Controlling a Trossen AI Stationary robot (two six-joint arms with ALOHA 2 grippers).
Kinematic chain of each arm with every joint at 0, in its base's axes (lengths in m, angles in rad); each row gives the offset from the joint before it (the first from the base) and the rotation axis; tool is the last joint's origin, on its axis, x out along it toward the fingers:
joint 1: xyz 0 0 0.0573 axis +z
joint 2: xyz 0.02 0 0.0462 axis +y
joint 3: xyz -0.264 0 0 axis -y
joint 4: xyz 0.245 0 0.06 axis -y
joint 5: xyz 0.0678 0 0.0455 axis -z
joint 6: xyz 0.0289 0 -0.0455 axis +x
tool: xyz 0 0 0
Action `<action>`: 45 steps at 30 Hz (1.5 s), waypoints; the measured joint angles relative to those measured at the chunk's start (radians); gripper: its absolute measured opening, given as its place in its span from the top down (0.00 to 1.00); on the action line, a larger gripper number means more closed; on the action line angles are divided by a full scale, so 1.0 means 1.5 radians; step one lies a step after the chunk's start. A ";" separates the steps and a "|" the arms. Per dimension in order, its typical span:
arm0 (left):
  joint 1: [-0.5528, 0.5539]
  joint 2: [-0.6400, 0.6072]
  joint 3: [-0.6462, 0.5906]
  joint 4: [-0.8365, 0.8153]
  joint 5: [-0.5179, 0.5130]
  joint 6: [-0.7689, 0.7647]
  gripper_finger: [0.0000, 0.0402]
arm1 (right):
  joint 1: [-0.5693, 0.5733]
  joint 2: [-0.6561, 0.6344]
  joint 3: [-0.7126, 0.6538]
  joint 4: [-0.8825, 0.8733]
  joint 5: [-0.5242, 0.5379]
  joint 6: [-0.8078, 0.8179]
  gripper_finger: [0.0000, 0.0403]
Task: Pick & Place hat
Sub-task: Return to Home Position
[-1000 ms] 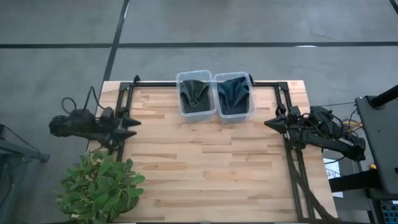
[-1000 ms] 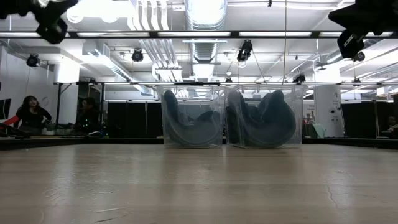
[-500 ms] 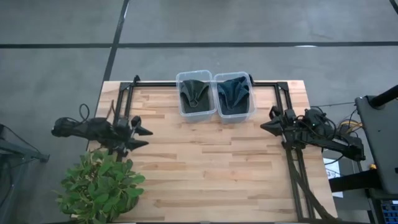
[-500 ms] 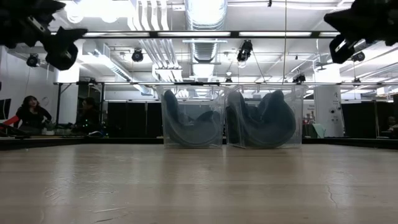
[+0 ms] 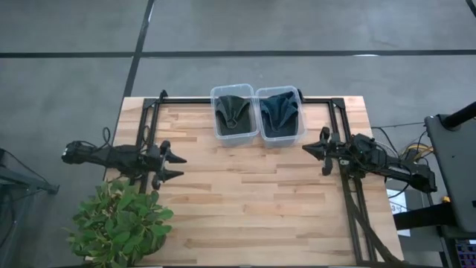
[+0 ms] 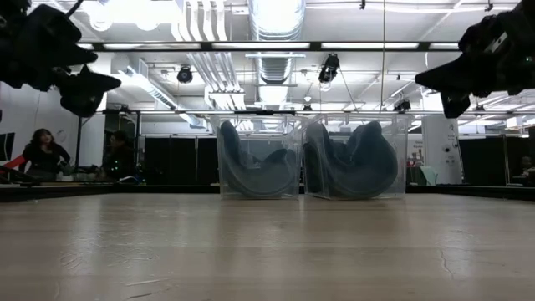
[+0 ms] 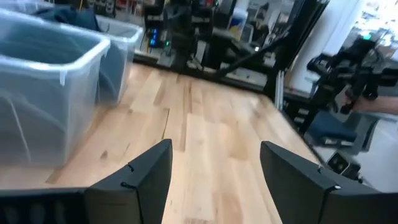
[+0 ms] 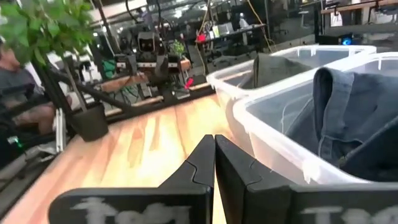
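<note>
My left gripper (image 5: 177,165) hung above the left edge of the wooden table (image 5: 253,201), just beside the potted plant (image 5: 119,223) at the near corner, its fingers (image 7: 149,171) spread wide with nothing between them. My right gripper (image 5: 307,147) hung over the opposite edge, pointing inward, near the right bin (image 5: 280,89) but apart from it. Its two fingers (image 8: 196,158) were pressed together and held nothing. Both clear plastic bins stood side by side, touching, at the middle of the table's far edge. The dark green-grey cap (image 5: 233,113) lay folded inside the left bin (image 5: 235,87), though whether more than one cap was in it I could not tell. The blue cap (image 5: 280,112) lay crumpled in the right bin. From table height, the dark green-grey cap (image 6: 251,171) filled the lower part of the left bin (image 6: 259,125) and the blue cap (image 6: 359,163) rose nearly to the rim of the right bin (image 6: 351,121), while both grippers showed only as dark shapes high at either side, well clear of the tabletop. Two people (image 6: 42,150) sat in the room beyond the table, far off to one side.
</note>
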 joint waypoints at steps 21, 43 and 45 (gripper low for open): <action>0.000 0.000 -0.014 -0.005 0.000 0.035 0.41 | 0.000 0.009 -0.020 0.073 0.000 -0.027 0.98; 0.000 0.001 -0.016 -0.009 0.000 -0.014 0.41 | 0.000 0.009 -0.020 0.069 0.000 -0.027 0.98; 0.000 0.001 -0.016 -0.009 0.000 -0.015 0.41 | 0.000 0.010 -0.020 0.069 0.000 -0.027 0.98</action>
